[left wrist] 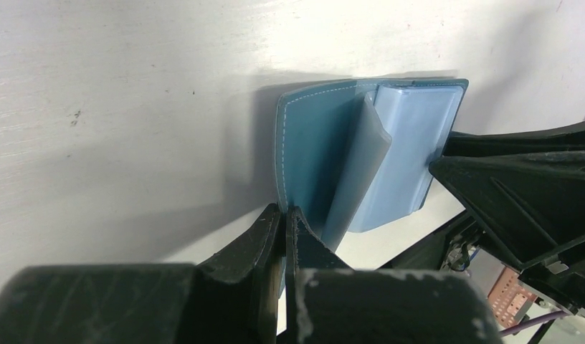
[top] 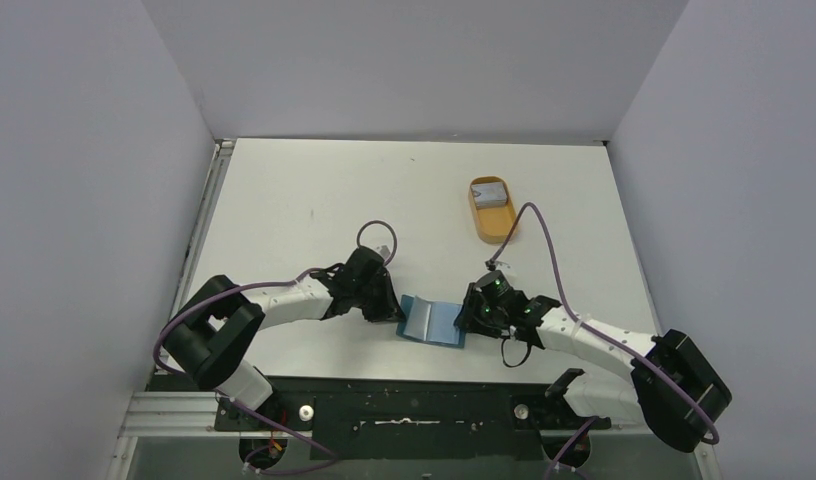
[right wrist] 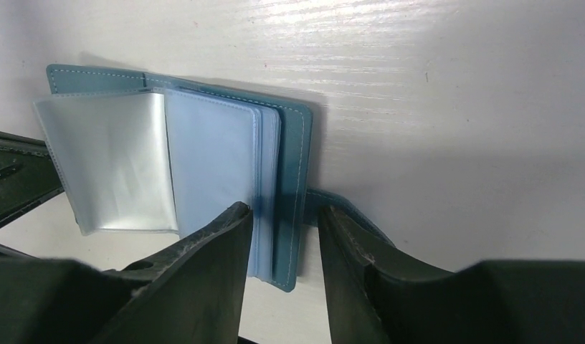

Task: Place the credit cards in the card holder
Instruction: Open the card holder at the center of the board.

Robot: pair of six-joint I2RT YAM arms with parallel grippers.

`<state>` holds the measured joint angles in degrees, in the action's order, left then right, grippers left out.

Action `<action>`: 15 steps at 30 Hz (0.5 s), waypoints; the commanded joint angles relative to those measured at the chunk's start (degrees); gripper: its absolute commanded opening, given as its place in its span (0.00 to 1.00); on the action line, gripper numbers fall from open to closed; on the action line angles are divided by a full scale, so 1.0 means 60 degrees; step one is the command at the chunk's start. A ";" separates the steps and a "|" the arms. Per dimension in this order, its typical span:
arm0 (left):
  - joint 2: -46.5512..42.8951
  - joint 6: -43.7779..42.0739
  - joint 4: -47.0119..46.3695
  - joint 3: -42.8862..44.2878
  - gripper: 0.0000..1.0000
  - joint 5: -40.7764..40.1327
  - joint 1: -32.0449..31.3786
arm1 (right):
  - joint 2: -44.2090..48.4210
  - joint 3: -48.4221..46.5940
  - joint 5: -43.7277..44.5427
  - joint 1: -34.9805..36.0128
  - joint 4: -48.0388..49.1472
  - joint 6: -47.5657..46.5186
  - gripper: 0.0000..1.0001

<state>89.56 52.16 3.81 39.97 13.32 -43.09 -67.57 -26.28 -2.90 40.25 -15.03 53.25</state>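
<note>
Teal card holder (right wrist: 211,158) w/in R end effector (right wrist: 284,210) (ungripped).

The left arm (top: 284,300) and right arm (top: 594,340) match: white link shells between chunky black joint housings, with blocky black shoulders at 7 and 5 o'clock in the top view. A purple cable (top: 544,235) loops along each. Small green lights (top: 496,285) glow on the right wrist. The left gripper (left wrist: 284,213) has matte black wedge fingers (left wrist: 239,251) — edges scuffed whitish.
</note>
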 commanded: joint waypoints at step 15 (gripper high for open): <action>0.0307 0.0198 -0.0866 -0.0201 0.00 0.0101 -0.0054 | -0.0648 0.0383 -0.1452 -0.0116 0.2954 0.0382 0.18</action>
<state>90.13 52.93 2.76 38.94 12.84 -42.81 -69.60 -25.23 -5.69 39.07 -9.80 53.39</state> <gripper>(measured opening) 0.010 0.227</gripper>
